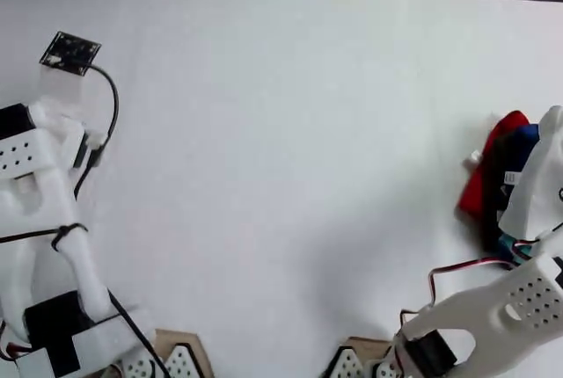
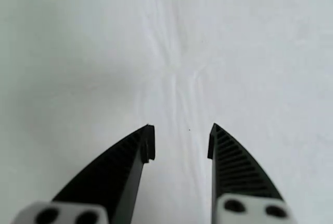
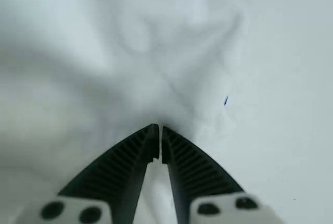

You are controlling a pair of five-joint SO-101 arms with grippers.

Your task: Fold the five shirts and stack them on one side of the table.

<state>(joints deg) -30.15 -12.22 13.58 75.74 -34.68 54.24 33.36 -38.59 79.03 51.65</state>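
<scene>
Your right end effector (image 3: pixel 159 141) is pinched almost shut on creases of the white shirt (image 3: pixel 130 52) at its tips, likely to settle it on the stack (image 1: pixel 491 176) beneath, while your left end effector (image 2: pixel 180 141) hangs open, holding nothing, above the desk (image 2: pixel 78 52).

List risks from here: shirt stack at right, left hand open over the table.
1. Right hand is shut with white fabric creasing into its tips; pulling away could drag the stack apart.
2. The red shirt bulges out of the stack's side, so the pile may slump.
3. Left hand hangs open over a wrinkled white surface; closing could snag it.
</scene>
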